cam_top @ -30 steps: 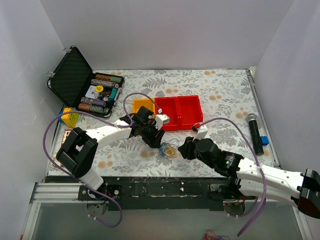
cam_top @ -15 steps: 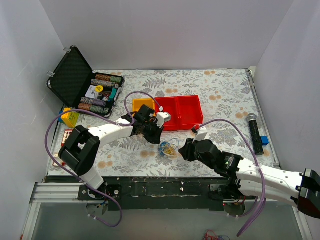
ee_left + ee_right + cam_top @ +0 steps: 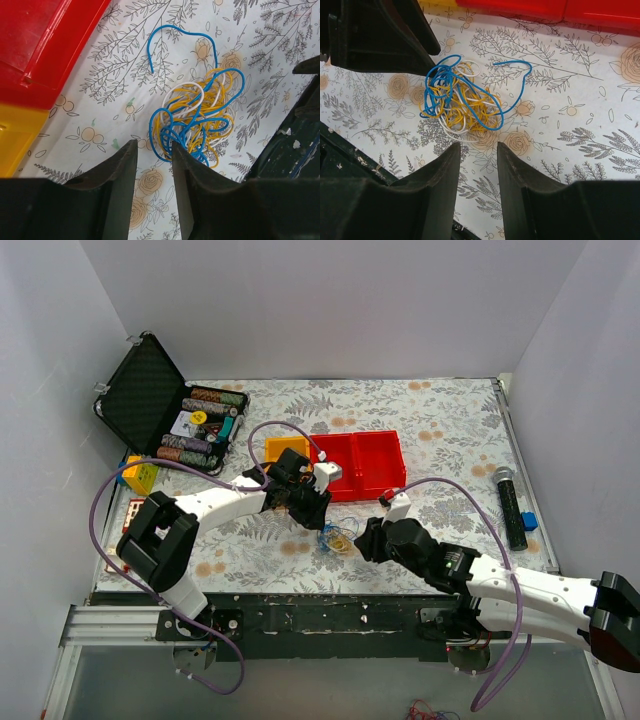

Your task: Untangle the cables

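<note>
You had untangled nothing yet: the cables [image 3: 197,120] lay in one blue, yellow and white knot on the table [image 3: 450,430] just in front of the red tray [image 3: 355,462], with one blue end loose. The left jaws and right jaws stood open and empty in front of the tray. Open room lay right of the tray, and the table's edge was close in front.
</note>
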Available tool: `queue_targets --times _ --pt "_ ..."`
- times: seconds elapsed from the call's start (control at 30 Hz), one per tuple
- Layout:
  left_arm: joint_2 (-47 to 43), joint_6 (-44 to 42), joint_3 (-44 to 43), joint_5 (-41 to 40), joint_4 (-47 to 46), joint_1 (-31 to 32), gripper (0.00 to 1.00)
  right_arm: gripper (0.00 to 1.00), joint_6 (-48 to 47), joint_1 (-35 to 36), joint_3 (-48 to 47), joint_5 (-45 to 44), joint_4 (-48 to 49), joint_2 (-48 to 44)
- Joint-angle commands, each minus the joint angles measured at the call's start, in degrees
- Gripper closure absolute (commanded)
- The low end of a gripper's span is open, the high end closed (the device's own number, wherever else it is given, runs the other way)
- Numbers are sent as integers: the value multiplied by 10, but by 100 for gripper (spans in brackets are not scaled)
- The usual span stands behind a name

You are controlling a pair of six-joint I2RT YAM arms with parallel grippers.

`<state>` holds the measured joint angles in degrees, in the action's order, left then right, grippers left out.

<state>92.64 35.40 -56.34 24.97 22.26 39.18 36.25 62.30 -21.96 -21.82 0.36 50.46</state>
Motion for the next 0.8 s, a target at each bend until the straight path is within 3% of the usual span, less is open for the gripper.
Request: queue_targets --times 0.0,0.33,0.4,0.57,0.77 --pt "-8 2 -7 -20 -9 -2 66 56 -7 -2 -24 2 34 -3" --pt "47 6 -17 -13 -26 -1 67 57 -1 -2 -20 5 33 -12" --pt "45 6 -15 -4 -26 0 71 57 -1 -1 -19 5 33 -13" --pt "33 10 -21 32 -14 1 100 58 -1 -2 -15 7 44 1" --pt "-6 21 -46 50 10 3 100 59 -3 -3 -17 3 54 24"
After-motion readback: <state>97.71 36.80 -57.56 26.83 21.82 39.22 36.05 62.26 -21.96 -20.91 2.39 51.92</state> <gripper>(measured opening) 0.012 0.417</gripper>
